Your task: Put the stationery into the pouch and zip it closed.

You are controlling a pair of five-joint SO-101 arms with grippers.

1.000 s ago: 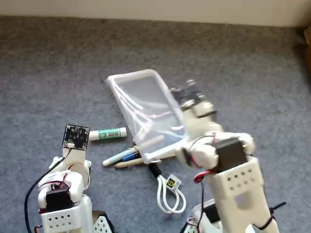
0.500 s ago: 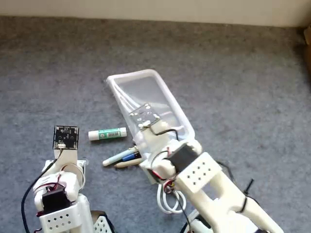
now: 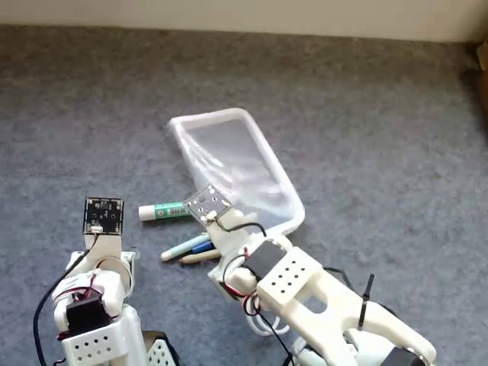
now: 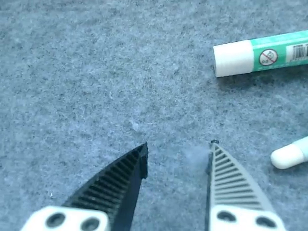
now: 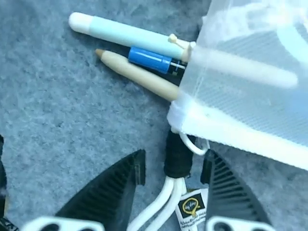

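The translucent white pouch [image 3: 229, 156] lies on the grey carpet, its mesh wall [image 5: 255, 91] close in the right wrist view. A light blue pen [image 5: 125, 34], a blue pen [image 5: 153, 59] and a beige pencil [image 5: 134, 73] stick out of its mouth, the light blue pen running on inside. A green glue stick [image 3: 164, 211] [image 4: 262, 57] lies apart from the pouch. My right gripper [image 5: 174, 154] is open, jaws either side of the black cap [image 5: 177, 156] of a white cord tied to the pouch corner. My left gripper [image 4: 178, 143] is open over bare carpet, short of the glue stick.
The white cord [image 5: 156, 204] with its paper tag [image 5: 191, 208] loops on the carpet beneath the right arm [image 3: 290, 286]. The left arm [image 3: 95, 293] stands at the front left. A light pen tip [image 4: 290, 155] lies near the left gripper's white finger. Grey carpet [image 3: 381, 114] surrounds everything.
The right arm swung from the pouch's right side across its lower end, to the pens and cord. The left arm drew slightly left, then held still.
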